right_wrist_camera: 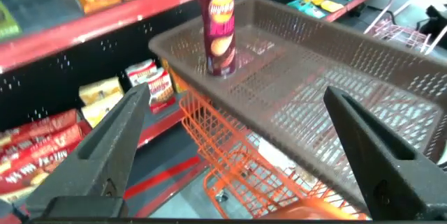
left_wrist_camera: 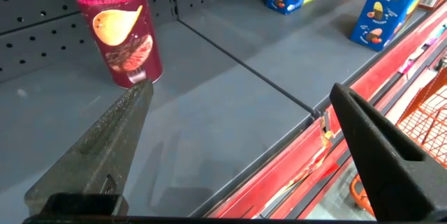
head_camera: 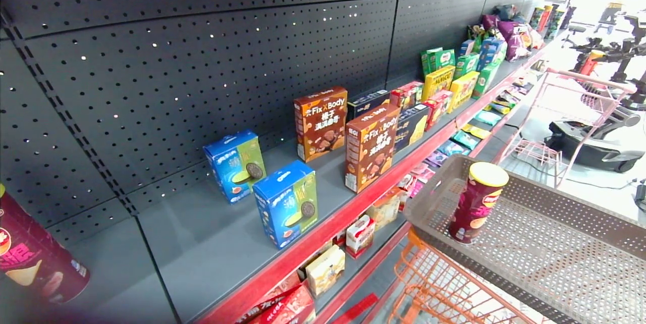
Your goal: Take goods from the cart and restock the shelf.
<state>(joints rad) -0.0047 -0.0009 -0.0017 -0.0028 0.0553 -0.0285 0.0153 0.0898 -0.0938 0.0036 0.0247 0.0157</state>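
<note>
A maroon chip can [head_camera: 476, 202] with a yellow lid stands upright in the brown perforated cart basket [head_camera: 555, 243]; the right wrist view has the same can [right_wrist_camera: 217, 25] in the basket [right_wrist_camera: 335, 77]. A second maroon chip can [head_camera: 30, 258] stands on the grey shelf [head_camera: 202, 243] at the far left, upright in the left wrist view [left_wrist_camera: 115, 25]. My left gripper [left_wrist_camera: 241, 98] hangs open over the shelf, a little in front of that can, holding nothing. Open and holding nothing too, my right gripper [right_wrist_camera: 237, 102] is short of the basket, some way from its can.
Two blue cookie boxes [head_camera: 286, 202] and two brown boxes [head_camera: 371, 146] stand on the shelf, with more goods farther right. A red shelf edge [head_camera: 323, 235] fronts it; lower shelves hold snack packs. An orange wire cart frame [head_camera: 444, 288] carries the basket. A pink cart [head_camera: 570, 117] stands beyond.
</note>
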